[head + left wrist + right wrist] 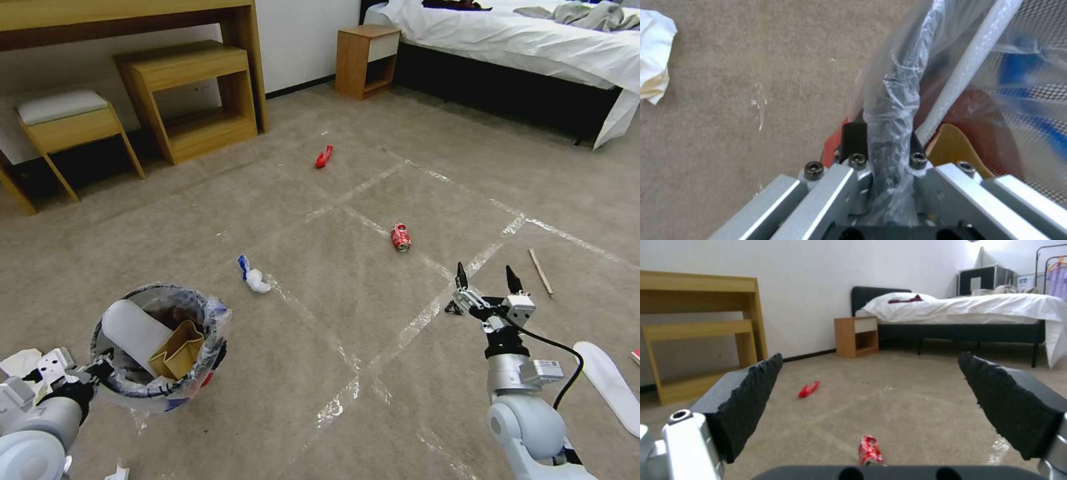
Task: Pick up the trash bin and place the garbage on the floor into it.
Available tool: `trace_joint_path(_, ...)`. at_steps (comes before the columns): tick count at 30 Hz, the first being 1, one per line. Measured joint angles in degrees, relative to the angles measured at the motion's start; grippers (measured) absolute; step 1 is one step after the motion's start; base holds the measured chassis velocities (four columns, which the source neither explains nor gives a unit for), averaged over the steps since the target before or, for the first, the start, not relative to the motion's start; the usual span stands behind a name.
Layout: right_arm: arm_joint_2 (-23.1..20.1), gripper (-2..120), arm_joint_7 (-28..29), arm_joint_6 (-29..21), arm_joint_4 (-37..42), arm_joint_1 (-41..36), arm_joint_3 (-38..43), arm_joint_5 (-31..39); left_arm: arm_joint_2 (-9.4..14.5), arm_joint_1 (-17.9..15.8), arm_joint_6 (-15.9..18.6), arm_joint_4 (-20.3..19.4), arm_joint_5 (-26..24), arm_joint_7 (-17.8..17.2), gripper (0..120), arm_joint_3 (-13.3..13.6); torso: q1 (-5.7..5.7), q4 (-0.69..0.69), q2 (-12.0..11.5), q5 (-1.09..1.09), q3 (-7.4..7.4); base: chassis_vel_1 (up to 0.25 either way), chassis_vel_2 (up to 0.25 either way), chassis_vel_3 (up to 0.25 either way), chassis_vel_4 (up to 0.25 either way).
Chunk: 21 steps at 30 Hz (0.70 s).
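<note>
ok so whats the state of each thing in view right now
trash bin: held upright by rim, part filled
left gripper: shut on bin rim
right gripper: open, empty, above floor
red can: crushed, lying on carpet
white-and-blue wad: crumpled, on carpet
stick: lying flat

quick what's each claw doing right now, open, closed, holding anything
Left claw: closed on the rim of the trash bin, holding it.
Right claw: open, holding nothing, above the floor.

One bin, one can, one wrapper, one stick
</note>
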Motion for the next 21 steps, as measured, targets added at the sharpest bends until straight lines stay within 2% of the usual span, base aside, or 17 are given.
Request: trace_joint_path(21,-0.07,100,0.11,-0.6,-0.53,0.97,-0.85,0.39,0.28,0.12,0.18,0.52,-0.54,-0.13,1,-0.3,0.0,0.01,0.0,0.0,0.0,-0.061,0.069,0.063,-0.066)
